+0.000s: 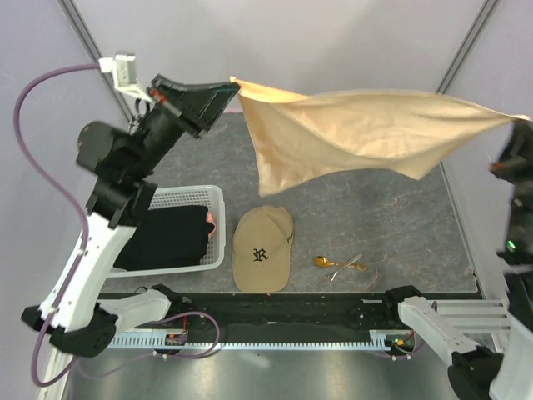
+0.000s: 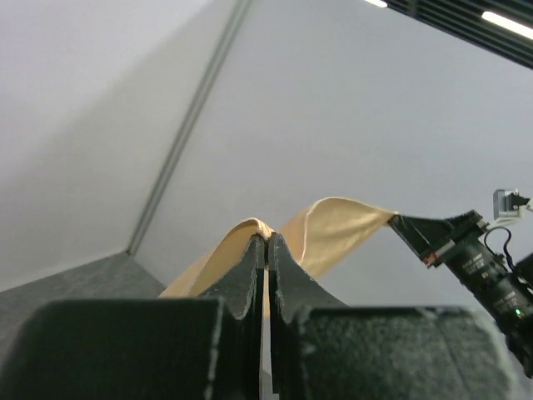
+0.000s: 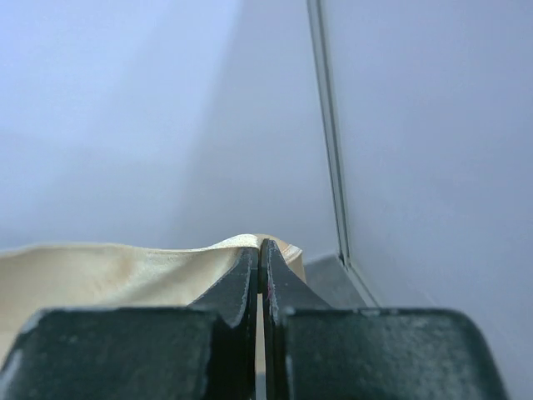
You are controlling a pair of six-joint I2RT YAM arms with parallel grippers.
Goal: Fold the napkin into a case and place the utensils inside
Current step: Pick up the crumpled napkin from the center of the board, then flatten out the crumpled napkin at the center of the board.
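Overhead camera looks down; close wrist cameras share napkin [image 1: 358, 125].

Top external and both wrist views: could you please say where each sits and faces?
Top external: above, behind the bases, looking down at the table; both arms show, holding the napkin aloft.
Left wrist: on the left arm, tilted up at the wall; left jaws shut on napkin.
Right wrist: likewise; right jaws shut on napkin.
Left wrist and top share the right jaws.
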